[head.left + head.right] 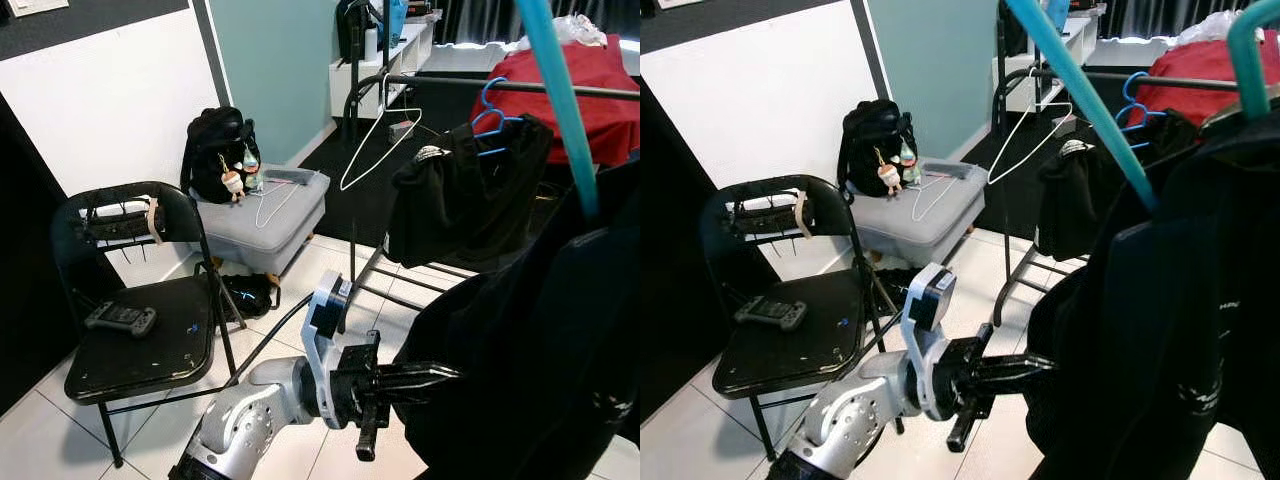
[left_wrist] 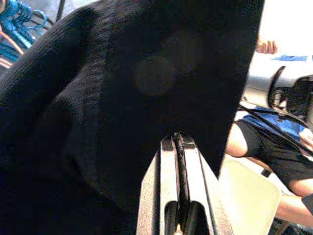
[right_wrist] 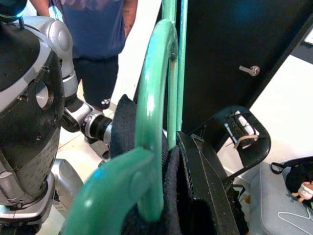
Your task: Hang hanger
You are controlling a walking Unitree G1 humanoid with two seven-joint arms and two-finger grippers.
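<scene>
A teal hanger (image 1: 558, 95) carrying a black garment (image 1: 530, 340) is held up close on my right. In the right wrist view my right gripper (image 3: 168, 147) is shut on the teal hanger (image 3: 156, 98), with one black finger (image 3: 205, 181) lying along the cloth. My left gripper (image 1: 450, 375) reaches rightward at waist height, and its fingers (image 2: 168, 161) are pressed together on the edge of the black garment (image 2: 127, 98). Behind it runs a dark clothes rail (image 1: 520, 88) with a white wire hanger (image 1: 378, 140) and a blue hanger (image 1: 488, 110) bearing another black garment (image 1: 460, 200).
A black folding chair (image 1: 140, 350) with a controller (image 1: 121, 319) on its seat stands at my left. Beyond it is a grey ottoman (image 1: 270, 215) with a black backpack (image 1: 215, 150). A red cloth (image 1: 590, 80) lies behind the rail. A person (image 3: 98, 39) stands near; another person (image 2: 264, 147) sits.
</scene>
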